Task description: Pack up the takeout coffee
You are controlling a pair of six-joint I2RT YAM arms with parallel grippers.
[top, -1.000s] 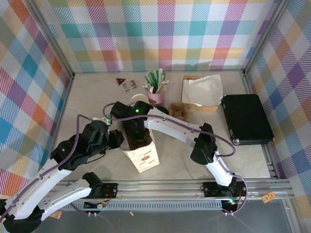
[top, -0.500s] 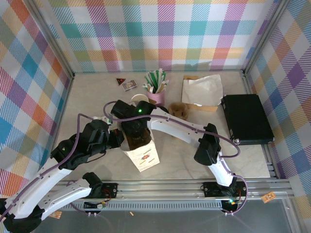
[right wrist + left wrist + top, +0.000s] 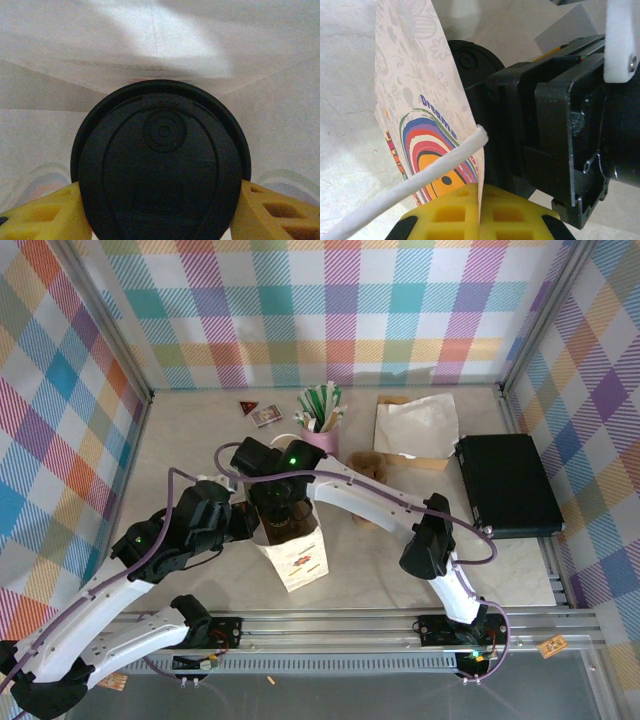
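Plaid walls ring a pale surface (image 3: 190, 440); near its front edge stands a white, rainbow-printed paper bag (image 3: 298, 562). The left fingers (image 3: 500, 197) pinch its rim. The right fingers (image 3: 45, 215) clasp the black-lidded takeout coffee cup (image 3: 162, 160) upright inside the bag, so setting it down looks like a straight drop.

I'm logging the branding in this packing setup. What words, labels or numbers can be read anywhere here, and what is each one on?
"Dreams": blue print on the paper bag, left wrist view; anything after it is hidden.
Printed motif on the bag's front, top view: too small to read.
Two small cards, top view: too small to read.
Takeout coffee lid: any embossing is too faint to read.
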